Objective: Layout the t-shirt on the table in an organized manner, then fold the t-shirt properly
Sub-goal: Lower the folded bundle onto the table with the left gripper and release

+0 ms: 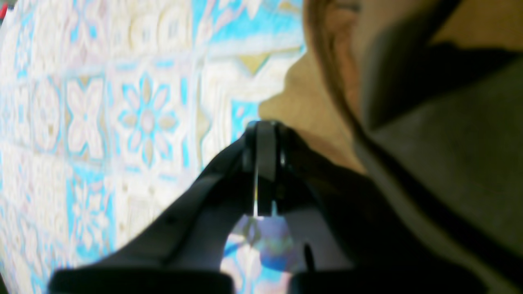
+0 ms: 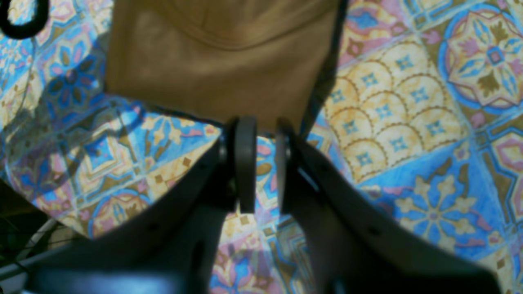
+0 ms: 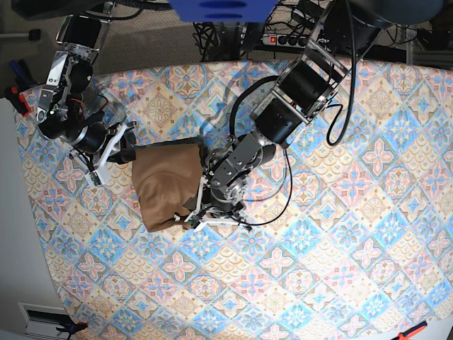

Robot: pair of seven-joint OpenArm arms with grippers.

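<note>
Tan-brown cotton t-shirt (image 3: 166, 184), folded compact on pastel tiled desk (image 3: 340, 184), left pincer (image 1: 261, 171) pressed together at its edge, right pincer (image 2: 261, 163) slightly spread, empty.

base: light is falling evenly, bright, sharp | left wrist: glare is washing out the table (image 1: 102, 122) at left, all blurring | right wrist: softly blurring, shadows lying at lower left, colours saturating

This looks like a robot lab or workroom. Behind the table (image 3: 340, 234) with its tile-pattern cloth, past the left gripper (image 3: 192, 214), lie tangled black cables (image 3: 233, 32) and a power strip (image 3: 287, 40) (its switch glows red) on a grey carpet floor (image 3: 152, 35).
</note>
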